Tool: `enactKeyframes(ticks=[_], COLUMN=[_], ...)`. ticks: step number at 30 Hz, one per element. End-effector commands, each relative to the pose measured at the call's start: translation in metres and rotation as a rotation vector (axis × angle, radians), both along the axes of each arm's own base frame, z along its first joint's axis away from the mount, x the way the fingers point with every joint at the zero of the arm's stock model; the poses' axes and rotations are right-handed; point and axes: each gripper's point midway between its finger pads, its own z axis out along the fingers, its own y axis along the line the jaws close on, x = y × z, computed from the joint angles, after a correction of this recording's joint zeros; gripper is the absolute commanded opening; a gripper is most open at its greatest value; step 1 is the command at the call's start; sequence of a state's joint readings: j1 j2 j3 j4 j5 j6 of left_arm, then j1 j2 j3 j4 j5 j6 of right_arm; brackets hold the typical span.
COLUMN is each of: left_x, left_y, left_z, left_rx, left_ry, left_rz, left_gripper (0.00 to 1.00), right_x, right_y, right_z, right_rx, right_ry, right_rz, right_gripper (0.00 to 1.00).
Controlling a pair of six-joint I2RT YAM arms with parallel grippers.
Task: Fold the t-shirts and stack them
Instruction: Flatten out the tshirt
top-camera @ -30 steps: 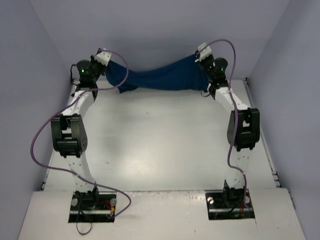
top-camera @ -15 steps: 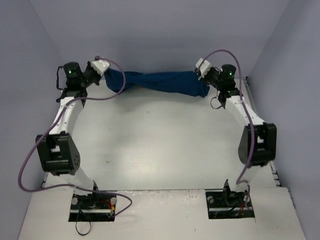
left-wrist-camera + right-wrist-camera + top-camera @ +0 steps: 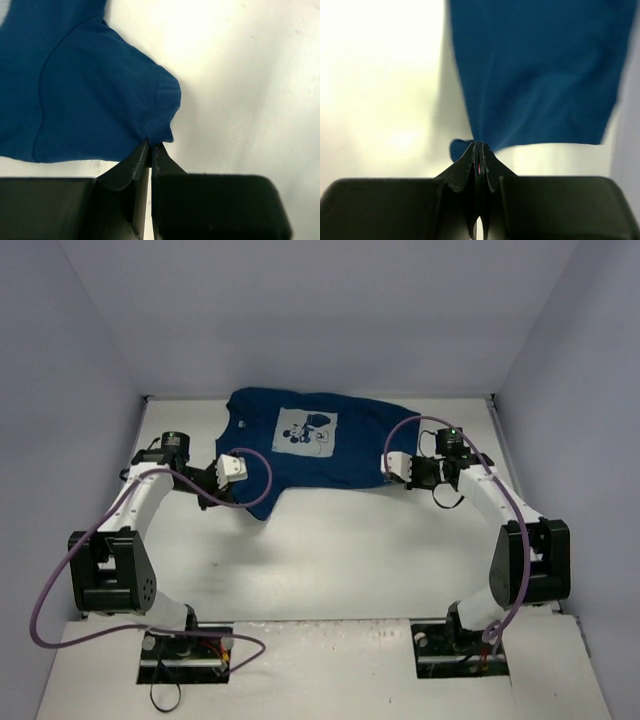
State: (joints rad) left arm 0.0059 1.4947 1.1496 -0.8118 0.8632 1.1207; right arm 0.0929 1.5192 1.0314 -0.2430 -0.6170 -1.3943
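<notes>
Black jaws of the left gripper point(image 3: 151, 146) are clenched on a thin pinch of the navy t-shirt point(image 3: 90, 90), at what looks like a sleeve end. The right gripper point(image 3: 479, 146) is clenched in the same way on a small fold of the cloth edge at the other side. Both hold only little cloth, so I judge that the pinch can slip out if an arm pulls hard or sideways.

Beyond the grippers the t-shirt lies spread on the white table point(image 3: 330, 550), toward the far side, with the pale mouse print point(image 3: 306, 433) facing up. Near the left gripper its corner is drawn out to a point and is not flat. If the arms draw the cloth nearer while the jaws hold, the flat body can wrinkle or skew. If one gripper lets go before the other, the cloth may turn. The far edge lies near the back wall point(image 3: 320, 320), so there seems to be little room there for a fold.
</notes>
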Motion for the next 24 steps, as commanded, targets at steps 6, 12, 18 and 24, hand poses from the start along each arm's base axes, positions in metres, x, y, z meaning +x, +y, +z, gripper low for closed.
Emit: enactKeyframes(ticks=[6, 12, 18, 24], left_x=[-0.066, -0.092, -0.118, -0.144], left_y=[-0.005, -0.004, 0.0, 0.0], left_z=[-0.003, -0.013, -0.018, -0.016], left_rx=[0.065, 0.102, 0.115, 0.104], left_ry=[-0.039, -0.018, 0.03, 0.062], left_rz=[-0.23, -0.307, -0.386, -0.451], left_gripper=[0.0, 0.0, 0.0, 0.0], right_x=[-0.09, -0.121, -0.136, -0.137], right_y=[-0.033, -0.049, -0.056, -0.06], right_z=[-0.018, -0.03, -0.033, -0.035], right_rx=[-0.322, -0.413, -0.456, -0.495], right_ry=[0.071, 0.136, 0.167, 0.165], right_rz=[0.277, 0.332, 0.376, 0.428], right_gripper=[0.0, 0.0, 0.0, 0.0])
